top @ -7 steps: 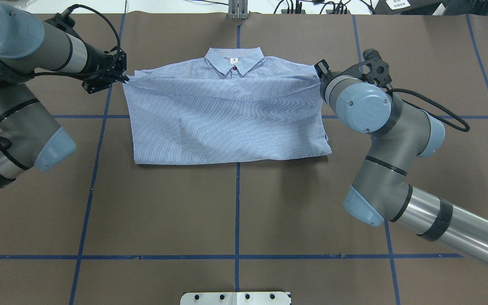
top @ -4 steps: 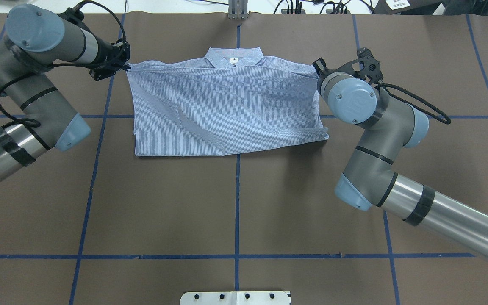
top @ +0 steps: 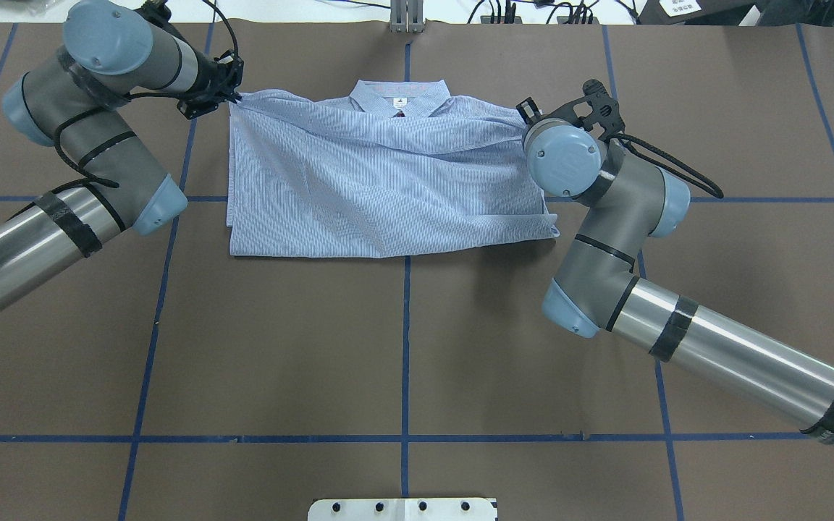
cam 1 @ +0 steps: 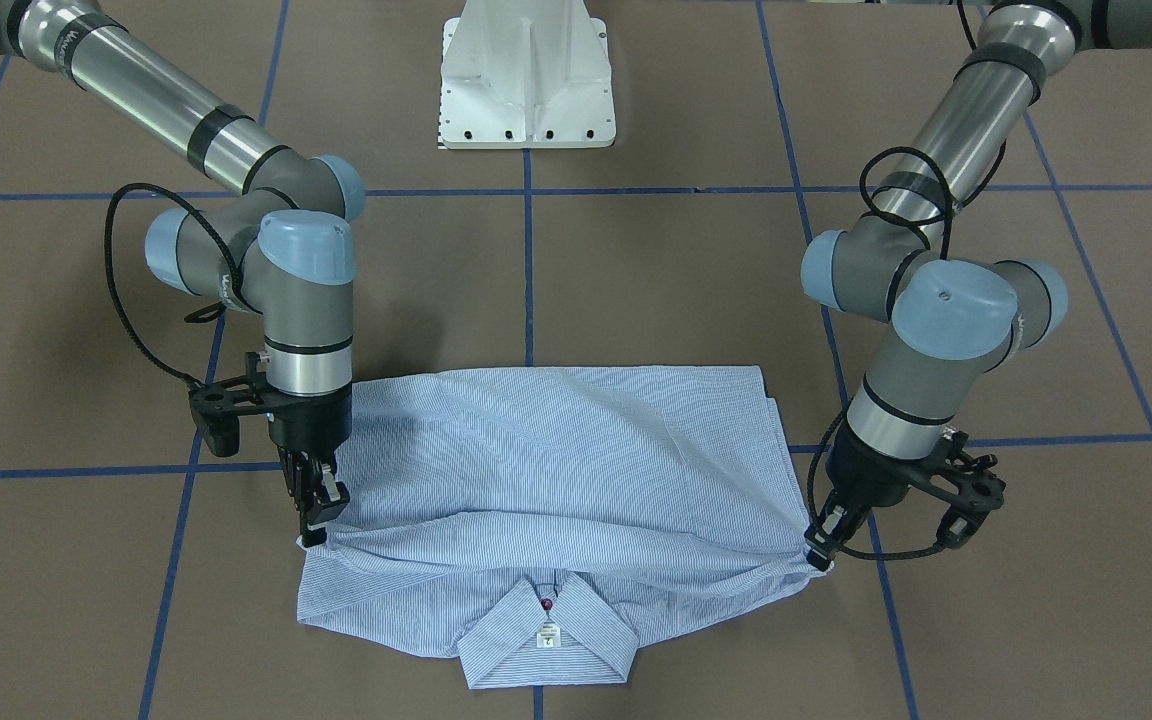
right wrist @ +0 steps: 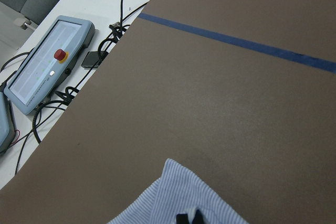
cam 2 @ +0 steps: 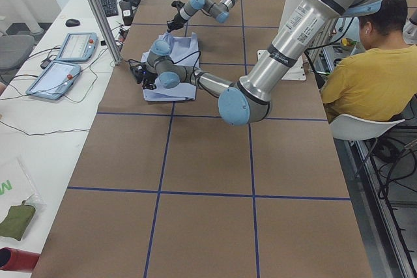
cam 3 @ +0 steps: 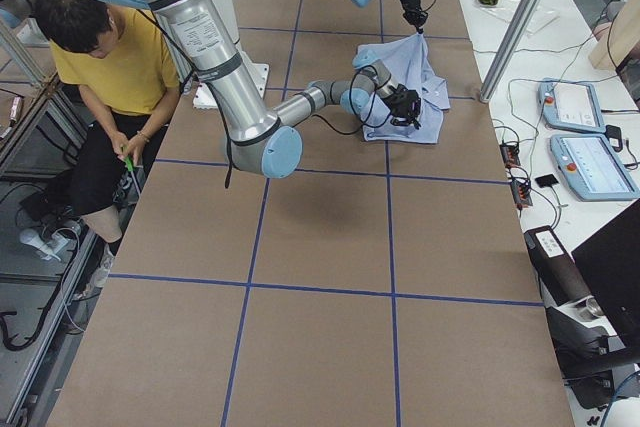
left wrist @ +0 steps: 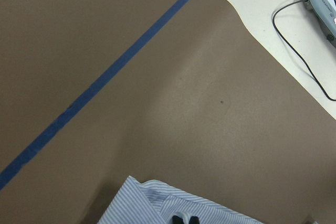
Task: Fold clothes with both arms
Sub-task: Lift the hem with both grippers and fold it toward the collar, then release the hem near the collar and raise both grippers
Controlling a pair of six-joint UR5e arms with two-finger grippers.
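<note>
The striped shirt (top: 388, 181) lies folded in half at the far middle of the table, collar (top: 399, 96) toward the far edge; it also shows in the front-facing view (cam 1: 556, 470). My left gripper (top: 232, 99) is shut on the folded layer's left corner, level with the collar, and shows in the front-facing view (cam 1: 819, 558). My right gripper (cam 1: 315, 527) is shut on the other corner, a little above the cloth; overhead its fingertips are hidden under the wrist. Each wrist view shows shut fingertips on striped cloth (left wrist: 157, 208) (right wrist: 173, 192).
The white pedestal base (cam 1: 526, 80) stands at the near-robot edge. Blue tape lines (top: 406, 325) cross the brown table cover. Teach pendants (right wrist: 47, 66) and cables lie beyond the far edge. An operator in yellow (cam 2: 365, 76) sits beside the robot's base.
Both grippers have carried the shirt's folded layer farther from the robot, up to the collar. The fold line has drawn away from the robot, and the right gripper has shifted inward.
</note>
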